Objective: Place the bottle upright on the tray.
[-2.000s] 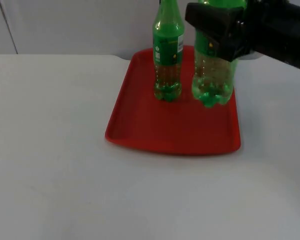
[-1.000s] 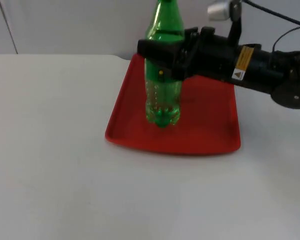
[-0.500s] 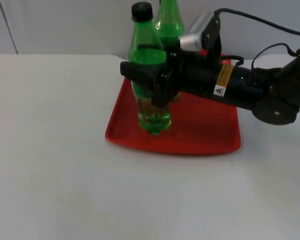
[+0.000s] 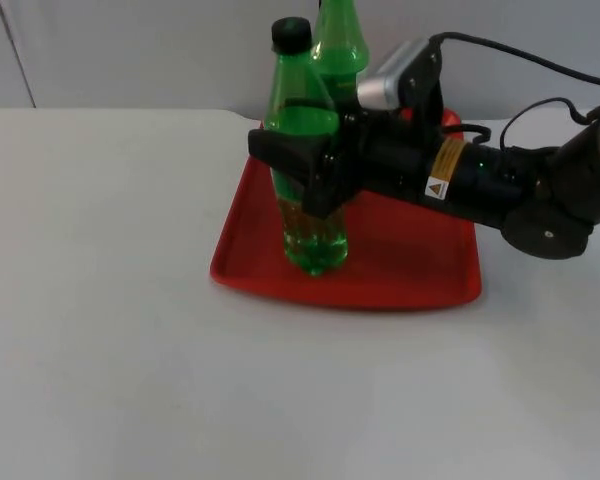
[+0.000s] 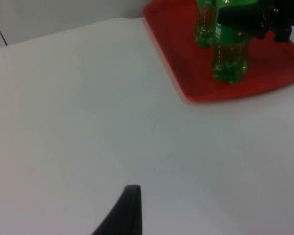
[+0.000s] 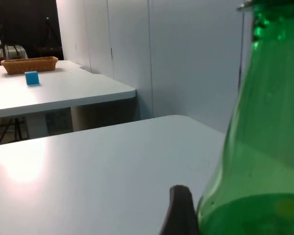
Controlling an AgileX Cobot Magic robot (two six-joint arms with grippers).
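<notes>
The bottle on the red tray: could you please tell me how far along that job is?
Nearly finished. One green bottle already stands upright at the back of the red tray. The right tool grips a second bottle, upright with its base on the tray near the front edge. Remaining: release and withdraw. The left tool waits over the table.

second green bottle: upright, tray's far side | wicker basket, blue cube: distant table

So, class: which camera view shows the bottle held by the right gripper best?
The top view: the held bottle stands upright, cap to base, on the red tray, in the right gripper. The left wrist view cuts off its top; the right wrist view gives just its green shoulder.
</notes>
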